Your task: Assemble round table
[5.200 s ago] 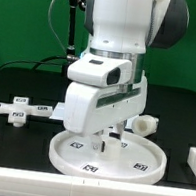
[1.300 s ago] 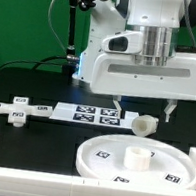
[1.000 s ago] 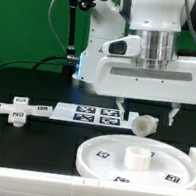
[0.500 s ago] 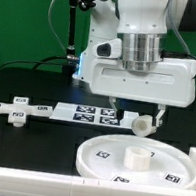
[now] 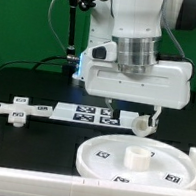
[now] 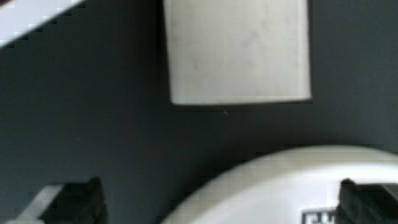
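Containers: the large rimmed round disc (image 5: 105,160) lies flat on the black mat (image 5: 32,87), below the claw and on its camera side. Within the rim are a short raised hub (image 5: 137,152) at the centre and several square tags on the floor. In the wrist view only an arc of the disc's edge (image 6: 320,180) shows.

Claw: the gripper (image 5: 130,112) hangs low over the mat with its jaws wide apart and nothing between them. The wrist view confirms this, with both fingertips (image 6: 71,200) at the picture's edges and mat and part of the disc between.

Task part nearest the claw: the short thick cylinder (image 5: 141,123) lies on its side on the mat. It is under the hand and close to the finger (image 5: 154,116) on the exterior view's right, with no contact evident. In the wrist view the cylinder (image 6: 237,50) lies clear of both fingertips.

Other parts: the small cross-shaped piece (image 5: 16,112) lies well apart from the claw, toward the exterior view's left. The marker board (image 5: 84,111) lies between them.

Change: 5.2 s ago the claw was down on the disc, which has since shifted toward the exterior view's right. Over the last 1.3 s the hand has moved toward the exterior view's left and dropped slightly.
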### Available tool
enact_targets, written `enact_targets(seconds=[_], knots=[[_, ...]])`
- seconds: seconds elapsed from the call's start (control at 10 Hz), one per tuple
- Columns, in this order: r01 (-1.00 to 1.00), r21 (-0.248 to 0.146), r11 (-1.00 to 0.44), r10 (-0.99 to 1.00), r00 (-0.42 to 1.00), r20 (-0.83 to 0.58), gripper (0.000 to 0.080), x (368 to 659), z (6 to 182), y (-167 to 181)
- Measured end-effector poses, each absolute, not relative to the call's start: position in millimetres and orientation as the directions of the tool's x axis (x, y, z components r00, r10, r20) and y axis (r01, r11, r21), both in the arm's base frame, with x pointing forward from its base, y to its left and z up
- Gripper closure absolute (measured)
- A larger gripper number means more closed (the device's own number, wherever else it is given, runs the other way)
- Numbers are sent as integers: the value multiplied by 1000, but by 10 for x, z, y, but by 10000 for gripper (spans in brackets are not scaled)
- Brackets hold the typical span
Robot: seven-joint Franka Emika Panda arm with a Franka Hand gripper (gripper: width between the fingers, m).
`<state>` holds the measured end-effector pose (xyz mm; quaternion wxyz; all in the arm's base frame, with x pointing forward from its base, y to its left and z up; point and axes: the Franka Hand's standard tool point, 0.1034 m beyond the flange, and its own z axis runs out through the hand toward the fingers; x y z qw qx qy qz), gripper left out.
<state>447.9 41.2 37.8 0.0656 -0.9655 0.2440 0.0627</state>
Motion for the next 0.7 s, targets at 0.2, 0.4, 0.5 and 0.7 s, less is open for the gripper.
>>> enact_targets(seconds=[0.2,0.4,0.5,0.7], knots=[[-482,-90,-872,-444,854,-273,150,4464,359,394],[-478,-90,-874,-416,830,-371,150,4536,403,494],[-475,-85,-876,-394,806,-442,150,4512,416,521],[-474,-79,-877,-354,748,-561,150,4489,391,486]])
